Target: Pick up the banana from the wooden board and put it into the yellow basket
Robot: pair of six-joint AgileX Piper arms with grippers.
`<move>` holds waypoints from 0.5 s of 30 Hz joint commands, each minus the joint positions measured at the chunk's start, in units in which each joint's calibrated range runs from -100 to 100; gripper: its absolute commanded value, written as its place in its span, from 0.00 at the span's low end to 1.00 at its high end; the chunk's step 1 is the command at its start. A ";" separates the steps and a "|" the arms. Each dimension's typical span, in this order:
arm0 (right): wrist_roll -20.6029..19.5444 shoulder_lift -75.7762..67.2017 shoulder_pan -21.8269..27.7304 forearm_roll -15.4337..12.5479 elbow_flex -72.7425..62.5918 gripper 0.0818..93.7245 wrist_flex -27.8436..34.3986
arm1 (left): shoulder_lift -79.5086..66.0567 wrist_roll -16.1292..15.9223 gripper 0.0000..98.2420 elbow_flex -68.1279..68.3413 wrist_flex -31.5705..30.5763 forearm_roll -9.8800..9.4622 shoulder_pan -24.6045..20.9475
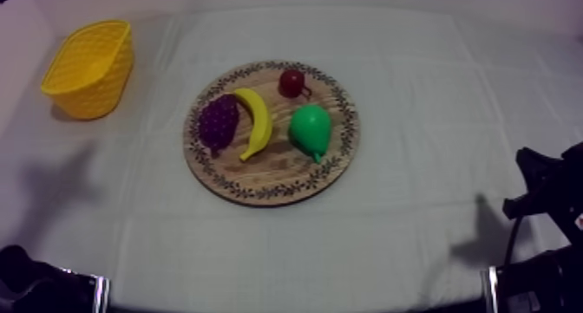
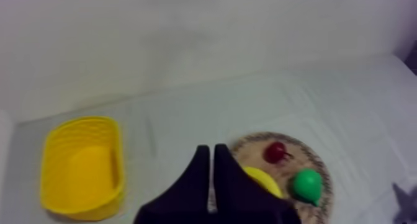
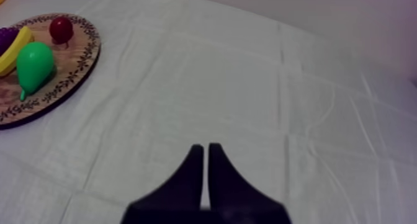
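The yellow banana (image 1: 255, 121) lies on the round wooden board (image 1: 271, 181) at the table's middle, between the purple grapes (image 1: 218, 122) and the green pear (image 1: 311, 130). The yellow basket (image 1: 89, 68) stands empty at the far left. My left gripper (image 2: 211, 151) is shut on nothing, raised short of the board with the banana (image 2: 263, 179) partly behind its fingers and the basket (image 2: 80, 165) to one side. My right gripper (image 3: 205, 149) is shut over bare cloth, well away from the board (image 3: 68, 77) and banana (image 3: 15, 48).
A small red fruit (image 1: 292, 82) sits at the board's far edge. The grey-white cloth (image 1: 434, 100) spreads open around the board. My arms' black parts rest at the lower left (image 1: 35, 282) and lower right (image 1: 546, 238) edges.
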 commanded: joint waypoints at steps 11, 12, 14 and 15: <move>0.00 -0.03 0.01 0.00 0.02 0.00 -0.04 | 20.32 8.07 0.01 -1.51 1.13 -0.30 12.24; 0.00 -0.03 0.01 0.00 0.02 0.00 -0.04 | 21.68 8.71 0.01 -1.37 1.07 -0.29 12.60; 0.00 -0.03 0.01 0.00 0.02 0.00 -0.04 | 24.48 9.89 0.01 -1.21 0.91 -0.26 13.29; 0.00 -0.03 0.01 0.00 0.02 0.00 -0.04 | 25.88 10.48 0.01 -1.13 0.82 -0.23 13.58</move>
